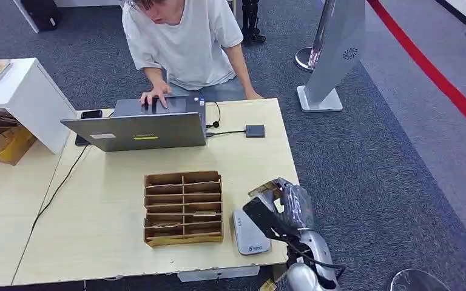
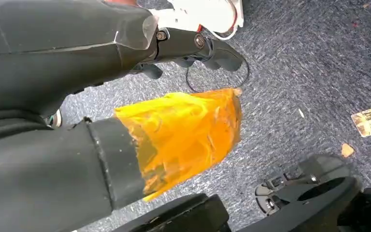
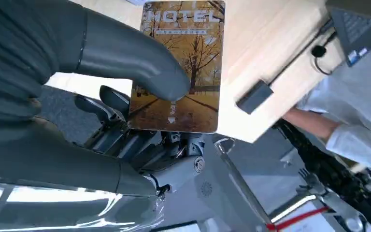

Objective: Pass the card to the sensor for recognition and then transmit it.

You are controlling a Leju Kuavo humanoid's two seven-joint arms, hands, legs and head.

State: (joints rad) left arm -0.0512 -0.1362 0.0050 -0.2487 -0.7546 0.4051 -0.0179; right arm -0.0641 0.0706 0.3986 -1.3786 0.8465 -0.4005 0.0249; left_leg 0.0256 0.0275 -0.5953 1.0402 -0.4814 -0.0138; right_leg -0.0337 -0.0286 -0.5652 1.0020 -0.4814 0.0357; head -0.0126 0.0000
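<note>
Golden-brown and printed with the word HOTEL, the card [image 3: 178, 67] is pinched in our right hand [image 1: 277, 206], the thumb [image 3: 135, 60] pressing its face against the darker fingers behind it. From the head view the hand hangs over the right edge of the table [image 1: 115, 242], close beside the white sensor [image 1: 250, 233] lying near the front corner.

We judge the card has yet to meet the sensor, so the first risk is a missed reading: the card is up off the pad and tilted, and if we bring it in at that angle the reader may not catch it. The grip is another worry. The thumb bears on only a small patch of a smooth card, so a brush against the table edge or the cardboard organizer [image 1: 183, 207] could twist it loose and drop it to the carpet.

The sensor is light-looking and sits loose; pressing down too hard might shove it toward the edge.

A person [image 1: 182, 42] leans over the laptop [image 1: 135, 129] at the far side, well apart from our hand, so handing the card over would mean a long reach across the laptop's cables.

Our left hand [image 2: 174, 130] hangs over the carpet, its thumb wrapped in yellow tape; its fingers curl in, and we cannot tell whether they are closed.
</note>
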